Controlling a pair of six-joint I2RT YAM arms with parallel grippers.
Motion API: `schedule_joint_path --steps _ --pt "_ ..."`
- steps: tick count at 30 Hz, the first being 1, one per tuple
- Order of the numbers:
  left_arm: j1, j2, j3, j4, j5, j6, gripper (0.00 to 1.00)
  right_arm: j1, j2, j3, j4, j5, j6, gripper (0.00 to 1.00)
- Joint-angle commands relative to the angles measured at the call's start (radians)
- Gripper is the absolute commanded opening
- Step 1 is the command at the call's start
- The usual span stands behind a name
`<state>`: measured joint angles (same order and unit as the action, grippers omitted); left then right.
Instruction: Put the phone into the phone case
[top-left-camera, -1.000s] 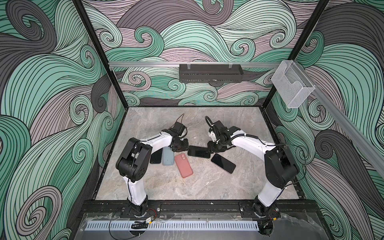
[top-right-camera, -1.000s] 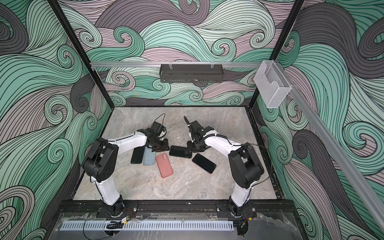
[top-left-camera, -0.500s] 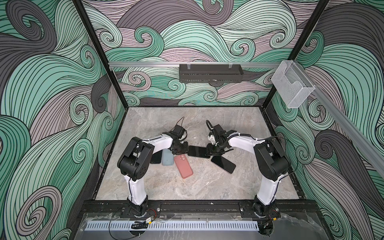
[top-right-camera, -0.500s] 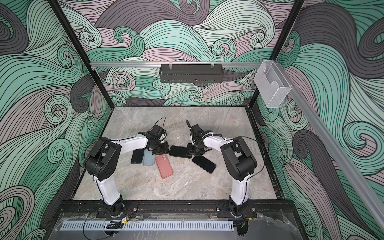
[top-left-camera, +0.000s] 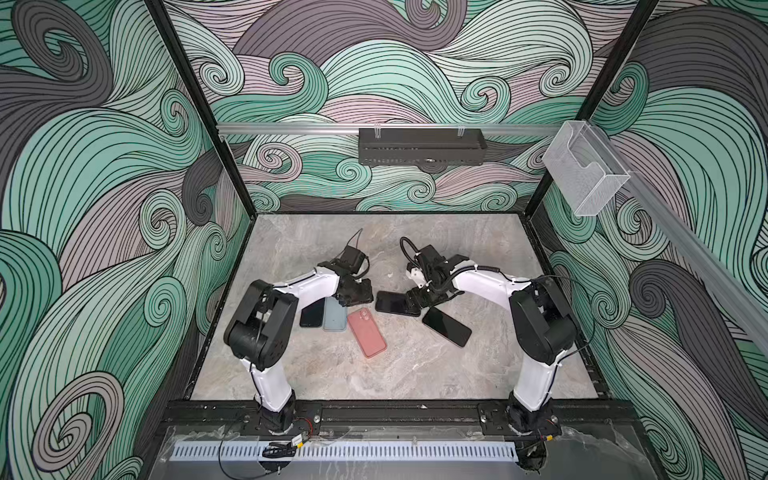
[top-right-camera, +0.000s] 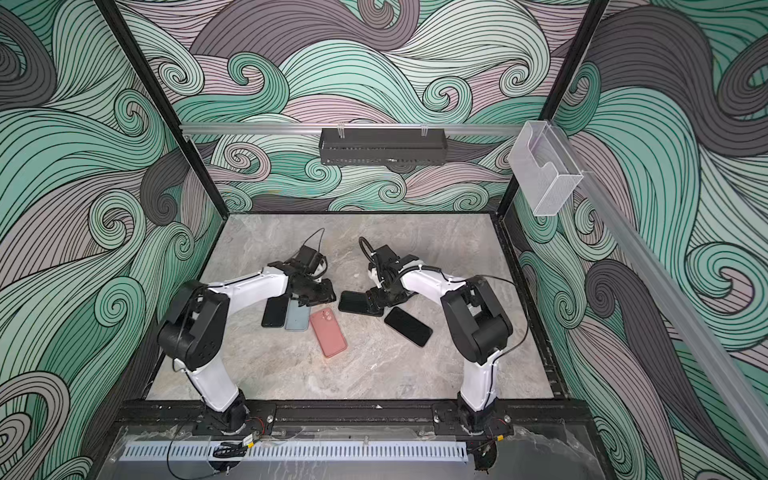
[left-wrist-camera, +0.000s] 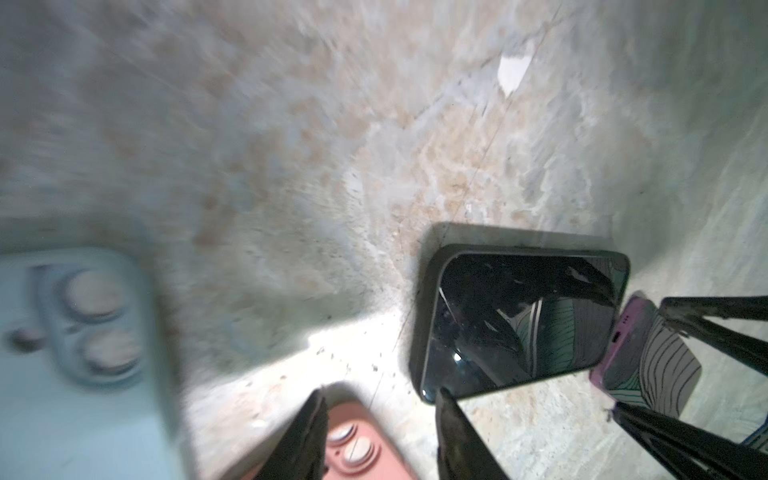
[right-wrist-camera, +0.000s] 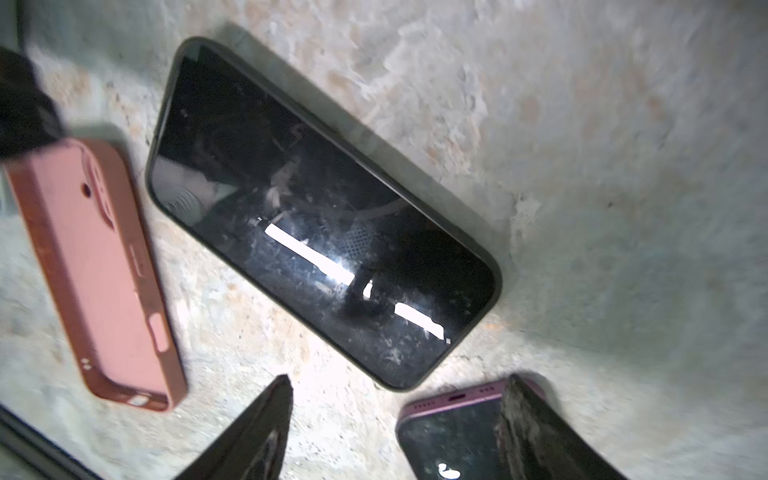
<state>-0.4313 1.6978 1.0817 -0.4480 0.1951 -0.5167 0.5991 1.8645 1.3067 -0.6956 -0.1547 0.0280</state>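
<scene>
**Opened since a second back: left gripper (top-left-camera: 365, 294) and right gripper (top-left-camera: 415, 300); phone (top-left-camera: 392, 303) lies between them**

Both grippers stand wider than a second ago, and the phone has hardly shifted.

Left arm (top-left-camera: 307, 286): elbow up near the front-left corner, forearm reaching low toward the table centre. Its fingers (left-wrist-camera: 305, 436) are spread with nothing between them.

The phone lies flat, screen up, on the table (top-left-camera: 415, 374), apparently seated in its dark phone case (left-wrist-camera: 427, 316). Its long axis runs left to right in both top views, in line with the two grippers, one short end facing each.

The right gripper looks the nearer, over the right short end; whether it touches cannot be told. Its fingers (right-wrist-camera: 532, 432) are spread wide and grip nothing.

Right arm (top-left-camera: 486, 286) mirrors the left, wrist low.

Judgement: seating looks done. Any further press would come along that axis.
</scene>
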Motion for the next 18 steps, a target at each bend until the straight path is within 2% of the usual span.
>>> schedule_joint_path --steps 1,3,5,7,11,18 --pt "0.036 -0.13 -0.003 -0.078 -0.085 -0.005 0.55 0.036 0.017 0.073 -0.157 0.173 -0.262 0.86" --pt "0.052 -0.173 -0.002 -0.115 -0.1 -0.003 0.55 0.053 0.041 0.099 -0.16 0.186 -0.341 0.92" --pt "0.066 -0.223 -0.013 -0.144 -0.117 -0.006 0.55 0.055 0.061 0.124 -0.148 0.132 -0.408 0.99" --pt "0.074 -0.268 -0.039 -0.16 -0.139 -0.012 0.56 0.057 0.082 0.15 -0.126 0.071 -0.463 0.99" --pt "0.093 -0.418 -0.128 -0.178 -0.191 -0.028 0.7 0.069 0.131 0.206 -0.097 0.008 -0.534 0.99" --pt "0.104 -0.619 -0.278 -0.17 -0.263 -0.047 0.71 0.087 0.236 0.274 -0.097 0.02 -0.612 0.99"
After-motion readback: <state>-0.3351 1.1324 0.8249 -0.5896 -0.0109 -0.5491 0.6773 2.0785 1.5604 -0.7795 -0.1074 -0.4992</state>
